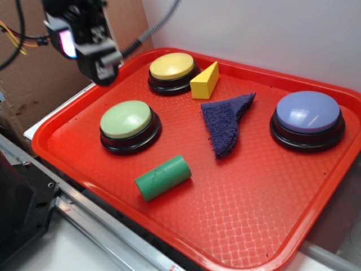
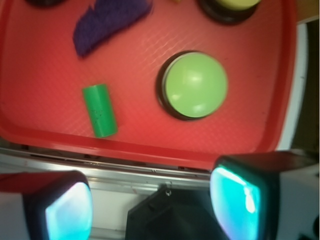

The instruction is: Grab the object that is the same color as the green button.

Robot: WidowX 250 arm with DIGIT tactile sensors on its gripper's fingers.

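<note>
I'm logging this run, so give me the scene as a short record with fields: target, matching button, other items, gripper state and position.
target: green cylinder, lying on its side near the front edge of the red tray, untouched
matching button: green button, just behind the cylinder, apart from it
other buttons: yellow button; blue-lilac button
other items: yellow wedge block beside the yellow button; purple sponge piece mid-tray
gripper: gripper open, empty, raised above the tray's front edge
</note>
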